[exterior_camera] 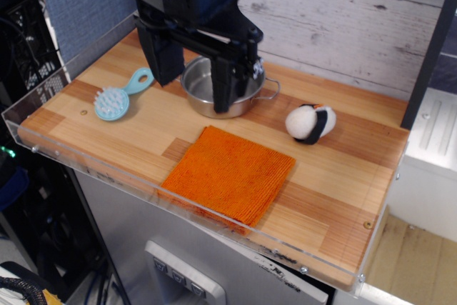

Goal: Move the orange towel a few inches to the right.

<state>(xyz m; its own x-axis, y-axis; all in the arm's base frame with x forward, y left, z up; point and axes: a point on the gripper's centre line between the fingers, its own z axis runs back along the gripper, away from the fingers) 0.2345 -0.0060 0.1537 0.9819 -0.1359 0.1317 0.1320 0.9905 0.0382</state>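
Observation:
The orange towel (230, 174) lies flat and folded at the front middle of the wooden table, its front corner near the clear front rim. My gripper (193, 94) hangs open and empty above the back left of the table, in front of the steel pot (221, 93), well behind and left of the towel. Its two dark fingers (166, 62) point down with a wide gap between them.
A light blue brush (121, 96) lies at the left. A white and black plush toy (310, 123) sits right of the pot. A clear acrylic rim (143, 189) borders the table's front and left. A dark post (427, 55) stands at the far right.

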